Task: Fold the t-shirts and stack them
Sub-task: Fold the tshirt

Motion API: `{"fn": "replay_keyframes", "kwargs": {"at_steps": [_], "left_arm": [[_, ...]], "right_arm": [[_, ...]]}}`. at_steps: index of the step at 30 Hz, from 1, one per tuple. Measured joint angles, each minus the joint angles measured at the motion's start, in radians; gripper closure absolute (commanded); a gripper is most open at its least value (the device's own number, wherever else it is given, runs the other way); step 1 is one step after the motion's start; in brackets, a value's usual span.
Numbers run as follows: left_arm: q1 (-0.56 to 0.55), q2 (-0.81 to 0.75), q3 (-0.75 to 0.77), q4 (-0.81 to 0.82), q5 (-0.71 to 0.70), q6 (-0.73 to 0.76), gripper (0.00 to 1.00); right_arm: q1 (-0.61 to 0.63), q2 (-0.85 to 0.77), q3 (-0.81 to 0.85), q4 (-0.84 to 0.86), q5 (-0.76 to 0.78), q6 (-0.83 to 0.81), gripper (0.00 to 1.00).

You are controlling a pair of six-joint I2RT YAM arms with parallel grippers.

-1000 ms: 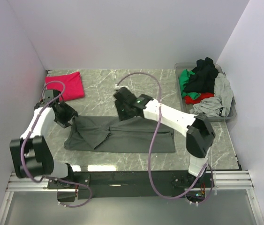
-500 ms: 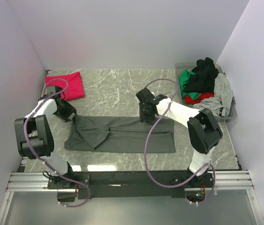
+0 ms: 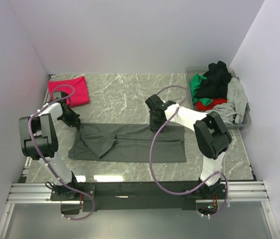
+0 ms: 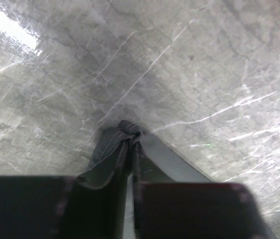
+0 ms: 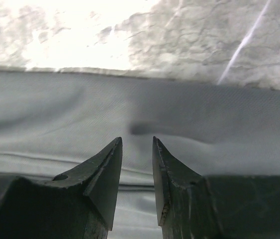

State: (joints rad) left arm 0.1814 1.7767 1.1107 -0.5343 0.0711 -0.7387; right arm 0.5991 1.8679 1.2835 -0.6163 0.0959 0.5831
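A dark charcoal-grey t-shirt (image 3: 130, 142) lies folded into a long strip across the middle of the marble table. My left gripper (image 3: 76, 123) sits at the shirt's far left corner. In the left wrist view that gripper (image 4: 131, 149) is shut on a bunched corner of the dark cloth (image 4: 129, 130). My right gripper (image 3: 153, 124) hovers at the shirt's far edge right of the middle. In the right wrist view it (image 5: 137, 142) stands open just above the grey fabric (image 5: 55, 109), with nothing pinched. A magenta-red t-shirt (image 3: 70, 91) lies folded at the far left.
A clear plastic tub (image 3: 188, 74) at the far right holds a heap of black, green, red and light grey shirts (image 3: 217, 87). Bare marble (image 3: 125, 94) shows between the folded shirt and the tub. White walls close the back and both sides.
My left gripper has shut on the shirt's far left corner. The right arm swung right from over the shirt's middle and came down at its far edge.
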Motion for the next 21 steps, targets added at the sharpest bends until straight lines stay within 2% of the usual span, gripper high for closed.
{"fn": "replay_keyframes", "kwargs": {"at_steps": [5,11,21], "left_arm": [[0.008,0.005,0.0,0.0,0.0,0.002,0.96],[0.035,0.004,-0.011,0.0,-0.002,0.012,0.96],[0.057,-0.002,-0.018,-0.01,-0.018,0.045,0.8]], "right_arm": [[-0.014,0.019,0.0,-0.001,0.002,0.004,0.62],[-0.027,0.037,-0.012,0.0,0.006,0.017,0.62],[-0.035,0.039,-0.013,0.001,-0.003,0.031,0.63]]}}
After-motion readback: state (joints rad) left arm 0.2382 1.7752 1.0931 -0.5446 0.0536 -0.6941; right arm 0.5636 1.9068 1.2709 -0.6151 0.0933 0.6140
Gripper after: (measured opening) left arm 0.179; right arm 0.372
